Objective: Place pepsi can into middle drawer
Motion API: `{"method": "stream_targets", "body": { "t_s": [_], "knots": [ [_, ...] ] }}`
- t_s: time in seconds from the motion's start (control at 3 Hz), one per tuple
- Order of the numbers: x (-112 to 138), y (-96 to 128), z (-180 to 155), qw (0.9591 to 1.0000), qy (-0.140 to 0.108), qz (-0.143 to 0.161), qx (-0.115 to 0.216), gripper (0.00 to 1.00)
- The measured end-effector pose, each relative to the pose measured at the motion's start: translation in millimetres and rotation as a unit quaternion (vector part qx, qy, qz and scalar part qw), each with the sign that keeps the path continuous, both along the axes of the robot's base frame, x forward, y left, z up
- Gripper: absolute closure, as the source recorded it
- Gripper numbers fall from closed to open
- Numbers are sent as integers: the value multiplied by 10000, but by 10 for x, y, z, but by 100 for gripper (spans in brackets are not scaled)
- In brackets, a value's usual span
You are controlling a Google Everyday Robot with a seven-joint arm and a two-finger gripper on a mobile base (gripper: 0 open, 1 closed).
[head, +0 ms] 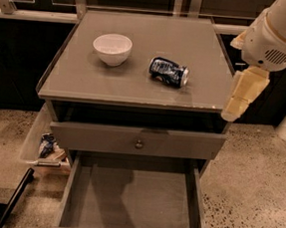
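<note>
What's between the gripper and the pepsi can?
Nothing visible. The gripper hangs off the right edge of the cabinet top; only bare top separates it from the pepsi can. The white bowl sits beyond it.

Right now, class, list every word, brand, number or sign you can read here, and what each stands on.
No text can be read.
pepsi can, lying on the cabinet top: white and light-blue markings, too blurred to read.
Packet low at left: print too blurred to read.
gripper, beside the cabinet top's right front corner: no markings seen.
</note>
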State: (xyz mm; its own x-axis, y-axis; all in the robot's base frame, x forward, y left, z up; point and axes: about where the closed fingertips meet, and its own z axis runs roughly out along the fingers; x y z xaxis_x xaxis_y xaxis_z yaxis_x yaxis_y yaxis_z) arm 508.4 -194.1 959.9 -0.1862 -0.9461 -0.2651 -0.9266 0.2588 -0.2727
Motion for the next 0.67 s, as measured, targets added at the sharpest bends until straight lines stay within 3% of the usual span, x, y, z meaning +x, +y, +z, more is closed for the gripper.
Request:
{"method": "stream_targets", "body": {
  "t_s": [0.33, 0.67],
  "knots": [
    [363, 271, -82, 9986, -106, 61, 509, 0],
    [726, 387, -199, 9941, -106, 136, 1066, 0]
  ]
}}
